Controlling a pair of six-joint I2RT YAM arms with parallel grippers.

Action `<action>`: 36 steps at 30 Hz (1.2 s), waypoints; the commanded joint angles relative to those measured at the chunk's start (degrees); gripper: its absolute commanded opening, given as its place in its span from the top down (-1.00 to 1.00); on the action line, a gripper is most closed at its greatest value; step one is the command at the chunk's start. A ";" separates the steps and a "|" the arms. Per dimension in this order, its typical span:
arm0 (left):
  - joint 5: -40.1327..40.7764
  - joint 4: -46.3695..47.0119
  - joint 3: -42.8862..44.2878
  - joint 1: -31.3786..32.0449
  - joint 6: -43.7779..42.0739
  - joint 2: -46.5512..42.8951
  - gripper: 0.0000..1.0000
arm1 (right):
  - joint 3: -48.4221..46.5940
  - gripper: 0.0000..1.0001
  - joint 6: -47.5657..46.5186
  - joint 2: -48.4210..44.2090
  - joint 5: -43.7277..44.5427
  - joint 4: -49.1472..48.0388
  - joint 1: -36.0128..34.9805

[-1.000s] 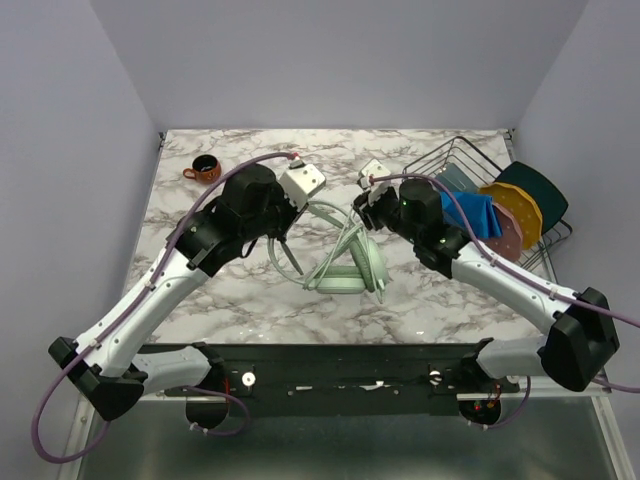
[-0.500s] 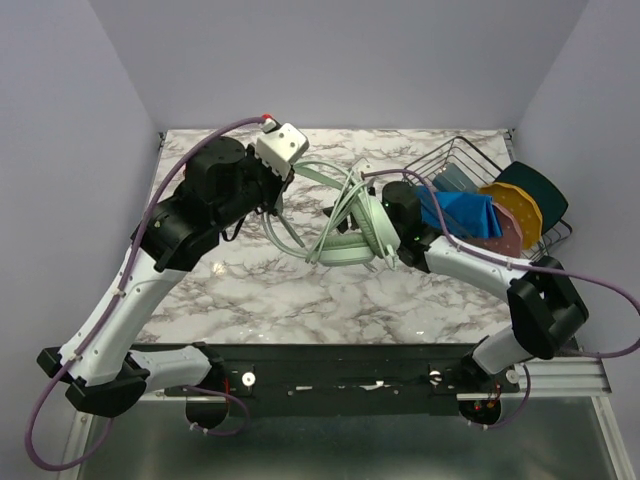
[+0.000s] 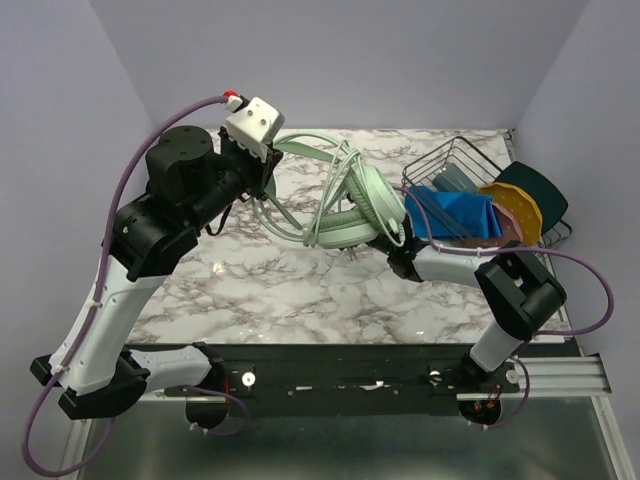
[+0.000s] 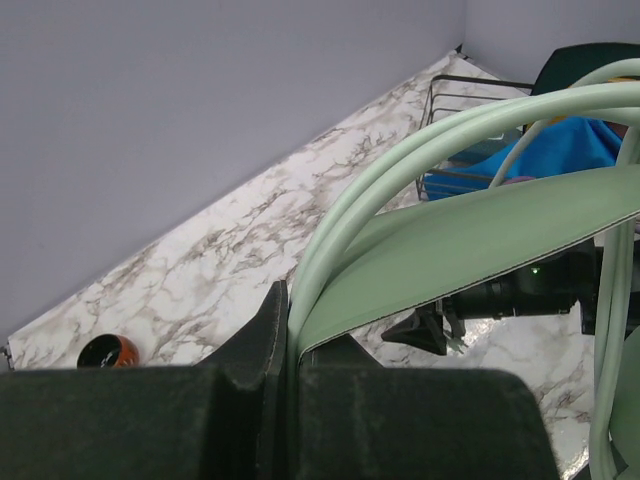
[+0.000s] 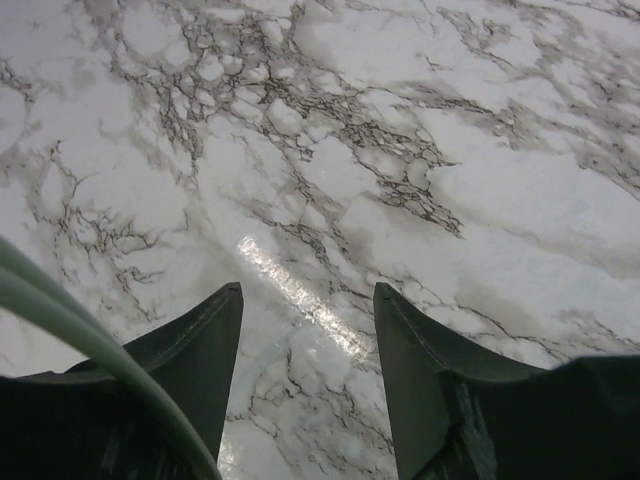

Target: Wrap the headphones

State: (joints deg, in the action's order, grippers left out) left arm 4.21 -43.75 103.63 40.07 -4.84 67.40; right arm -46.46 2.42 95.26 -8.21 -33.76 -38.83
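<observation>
Now I see left fingers [image 4: 255,345] clenched on headphones [image 3: 365,205] band; right fingers [image 5: 205,350] released, spread over bench [image 5: 400,150], thin green strand [image 5: 70,320] crossing in front of one finger.

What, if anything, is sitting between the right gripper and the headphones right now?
Nothing visible. The right gripper is open over the bare marble table, and the cable of the headphones runs right past one of its fingers. In the top view the headphones sit directly against that arm's wrist.
</observation>
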 commanded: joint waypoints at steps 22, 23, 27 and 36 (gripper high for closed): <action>7.74 13.94 1.49 -22.75 23.56 8.71 1.00 | -7.67 0.94 -9.53 0.97 16.72 28.47 -20.03; 8.18 14.47 1.05 -24.67 23.48 9.24 1.00 | -9.08 0.95 -10.75 1.32 18.04 29.96 -21.28; 13.71 19.04 -5.25 -26.36 19.28 11.61 1.00 | -13.47 0.99 -12.43 3.43 22.00 39.09 -26.20; 23.38 37.91 -25.03 -26.28 3.29 13.02 1.00 | -23.85 0.99 -13.93 4.85 28.59 60.34 -31.92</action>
State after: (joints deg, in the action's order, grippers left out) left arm 19.14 -27.14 83.94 14.31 5.32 80.23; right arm -65.80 -8.40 99.48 15.59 7.18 -68.29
